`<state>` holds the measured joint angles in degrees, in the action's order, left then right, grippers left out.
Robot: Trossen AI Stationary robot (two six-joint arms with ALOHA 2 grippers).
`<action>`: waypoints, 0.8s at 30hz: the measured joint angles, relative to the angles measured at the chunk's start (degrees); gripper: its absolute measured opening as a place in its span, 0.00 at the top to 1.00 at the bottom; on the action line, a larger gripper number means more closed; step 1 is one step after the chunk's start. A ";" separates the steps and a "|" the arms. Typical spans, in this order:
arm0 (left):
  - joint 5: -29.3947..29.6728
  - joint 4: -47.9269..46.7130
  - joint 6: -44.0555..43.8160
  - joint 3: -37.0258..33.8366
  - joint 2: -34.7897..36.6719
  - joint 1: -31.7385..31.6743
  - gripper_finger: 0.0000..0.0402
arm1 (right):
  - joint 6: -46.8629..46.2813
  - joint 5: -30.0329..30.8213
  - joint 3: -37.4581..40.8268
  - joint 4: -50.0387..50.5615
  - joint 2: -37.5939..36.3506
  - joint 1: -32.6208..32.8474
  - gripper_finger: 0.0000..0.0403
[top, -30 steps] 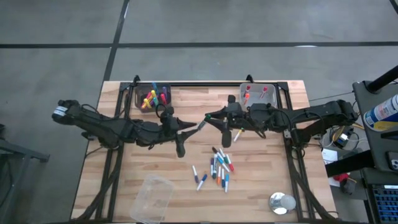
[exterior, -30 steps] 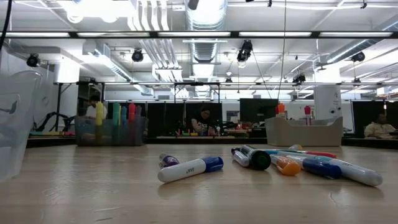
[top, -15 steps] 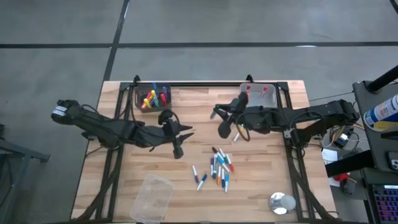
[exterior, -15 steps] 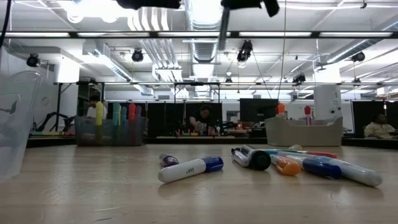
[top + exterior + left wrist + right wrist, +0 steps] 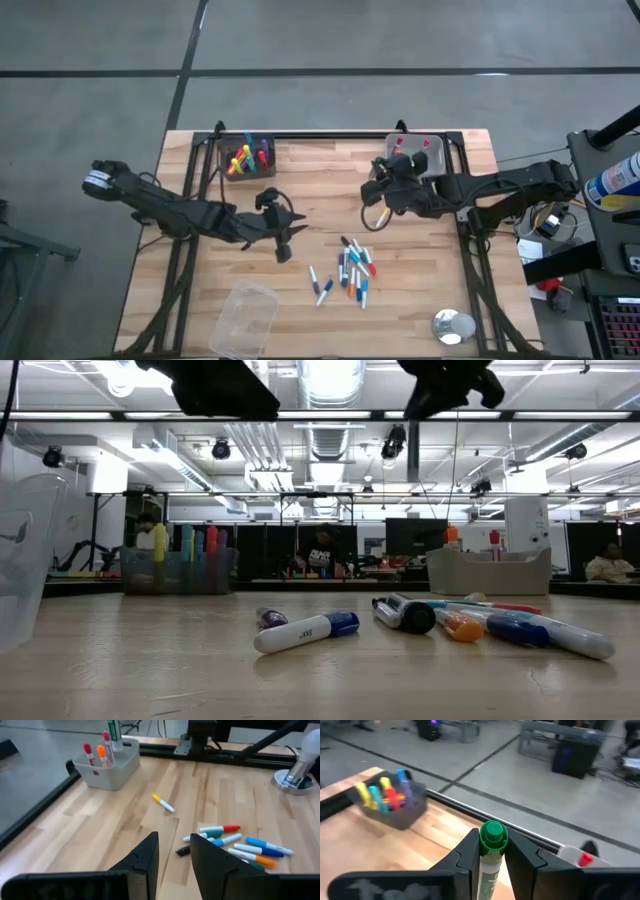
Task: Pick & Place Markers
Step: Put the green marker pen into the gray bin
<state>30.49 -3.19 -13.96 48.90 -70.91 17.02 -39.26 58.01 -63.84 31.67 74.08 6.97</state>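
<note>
Green-capped marker [image 5: 493, 836] is clamped upright in the right gripper [image 5: 388, 186], raised near the white bin [image 5: 432, 158]; left gripper [image 5: 283, 238] hovers empty, fingers parted, left of the loose markers [image 5: 350, 272].

A green-capped, white-barrelled plastic marker [image 5: 492, 851] is showing between the black right gripper [image 5: 490, 851] fingers; beyond them, yellow, blue and red markers [image 5: 384, 795] are filling a dark bin [image 5: 400, 813].

- Two robot hands: left hand [image 5: 283, 247], right hand [image 5: 372, 203].
- One green-capped marker [image 5: 492, 851] between the right hand's fingers.
- One yellow-tipped marker [image 5: 163, 803] lying alone, ahead of the left hand.
- Two bins: dark bin [image 5: 223, 162], light bin [image 5: 440, 158].
- One clear container [image 5: 243, 318].
- One small lamp [image 5: 453, 326].
- The loose markers [image 5: 352, 271] overlap; no firm count.
</note>
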 joint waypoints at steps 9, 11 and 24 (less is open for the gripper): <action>-3.49 4.28 -1.41 -3.41 0.02 0.56 0.74 | -19.03 3.89 4.12 14.67 -0.96 -1.67 0.83; -4.44 4.62 -0.95 -3.41 0.02 0.56 0.74 | -24.10 4.51 4.91 18.39 -1.31 -1.62 0.83; -4.62 4.56 0.85 -3.65 0.03 0.71 0.74 | -42.28 8.20 13.22 28.32 -4.57 -5.35 0.83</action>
<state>25.88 1.37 -13.10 45.25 -70.89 17.74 -81.54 66.22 -50.62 59.99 69.51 1.62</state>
